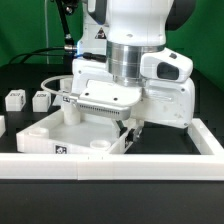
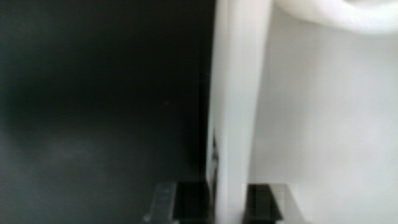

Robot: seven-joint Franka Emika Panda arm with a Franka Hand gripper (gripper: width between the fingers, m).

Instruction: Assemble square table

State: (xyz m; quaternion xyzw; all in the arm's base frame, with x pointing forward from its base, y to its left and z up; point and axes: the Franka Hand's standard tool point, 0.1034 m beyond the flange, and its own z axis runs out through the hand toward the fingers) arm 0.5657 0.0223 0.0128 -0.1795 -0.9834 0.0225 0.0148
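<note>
The top (image 1: 38, 140) is seen as smooth, matt white plastic. Beside the top, the legs (image 1: 14, 100) are made of the same plastic, with paper-like printed tags. Under the top, the table (image 1: 100, 200) is matt black. Above the top, the arm (image 1: 135, 20) is cased in glossy white.

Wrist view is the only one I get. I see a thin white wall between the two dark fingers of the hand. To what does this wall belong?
Observer: It is the raised rim of the table top, a white square tray lying flat. The hand is shut on that rim.
Operator: Where are the legs? I see none.
Observer: One leg block and a second leg block stand loose on the exterior view's left, apart from the table top. I see also a third white block, cut off at the far left edge, and a white upright in the tray's back-left corner.
Operator: Is something in front of the tray?
Observer: Yes, a long white rail lies close along its near side. Whether they touch I cannot tell.
</note>
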